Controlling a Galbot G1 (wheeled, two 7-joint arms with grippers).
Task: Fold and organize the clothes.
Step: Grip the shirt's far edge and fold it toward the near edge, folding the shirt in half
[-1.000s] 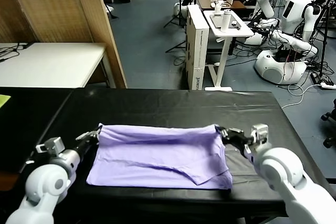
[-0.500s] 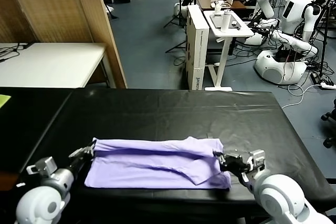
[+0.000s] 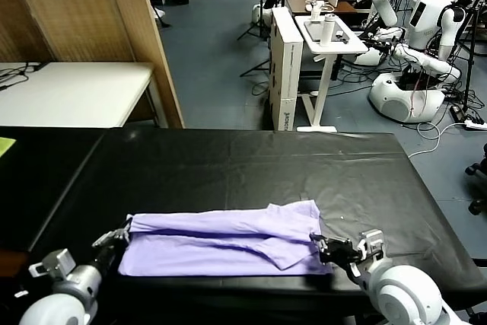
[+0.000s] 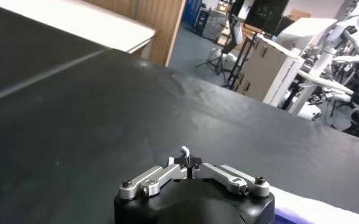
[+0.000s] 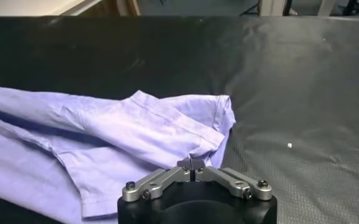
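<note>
Two pincers sit low at the near edge of the table (image 3: 228, 165), one at each end of the T-shirt (image 3: 221, 245).

Right pincer (image 3: 318, 241): fingers pressed together on the fabric at the shirt's right end, close to the near corner. In the right wrist view the fingertips (image 5: 191, 164) meet in a tight point with a bit of lavender cloth pinched between them, right on a sleeve hem.

Left pincer (image 3: 122, 231): at the shirt's left end, fingers closed. In the left wrist view the fingertips (image 4: 186, 155) are shut on a small pale scrap, and a strip of the shirt's edge (image 4: 313, 212) shows beside the pincer body.

T-shirt: lower layer on the black table, ends of the upper layer held up off it by the pincers, folded lengthwise into a long band that runs left to right between the two pincers. Upper layer overlaps the lower one; a sleeve points toward the near edge around the middle-right. Creases run along the length.

Beyond the table: a wooden partition (image 3: 99, 28), a white table (image 3: 76, 93) on the left, a white stand (image 3: 329, 43) and other robots (image 3: 426, 28) at the back right.
</note>
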